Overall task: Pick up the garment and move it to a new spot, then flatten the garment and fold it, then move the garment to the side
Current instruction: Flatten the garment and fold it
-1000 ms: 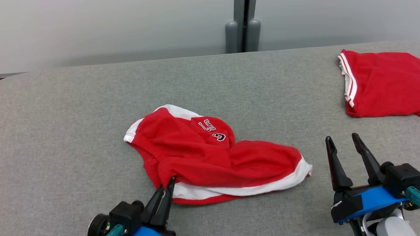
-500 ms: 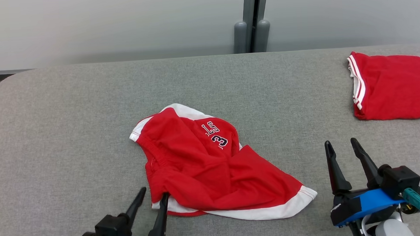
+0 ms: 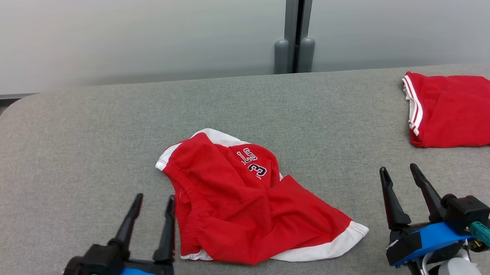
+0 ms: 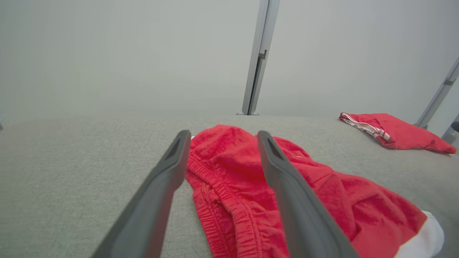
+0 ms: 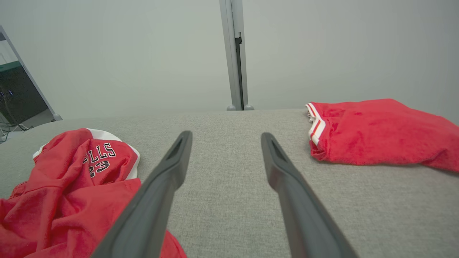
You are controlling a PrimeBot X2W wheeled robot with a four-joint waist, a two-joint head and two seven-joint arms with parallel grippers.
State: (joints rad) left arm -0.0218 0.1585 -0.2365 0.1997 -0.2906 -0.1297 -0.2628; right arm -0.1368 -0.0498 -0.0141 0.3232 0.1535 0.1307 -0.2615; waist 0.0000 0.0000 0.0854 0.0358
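Red garment (image 3: pixel 248 200) with white trim, lying crumpled near the middle of the grey fabric-covered counter (image 3: pixel 81 142), towards its near edge. A gathered elastic band runs down the garment's left side; a broad white border lies along its near right corner. The panel facing the far side carries dark lettering (image 3: pixel 252 162) outlined in white, read in the right wrist view as "LLS" above "23". The cloth is folded over itself in several ridges and is not flat.

Left end effector (image 3: pixel 155 197), at the near left of the garment, fingers spread apart and grasping nothing. The finger nearer the garment stands just beside the elastic band; whether it touches the cloth cannot be told. The other finger stands over bare counter. In the left wrist view the band runs between the two fingers.

Right end effector (image 3: pixel 397 168), at the near right, well apart from the garment, fingers likewise spread and empty, over bare counter.

Second red garment (image 3: pixel 457 109), with white-striped edging, at the far right of the counter, apart from both end effectors and cut off by the right edge of the head view.

Behind the counter, a pale grey wall (image 3: pixel 139 34) with an upright grey post (image 3: pixel 295 26)
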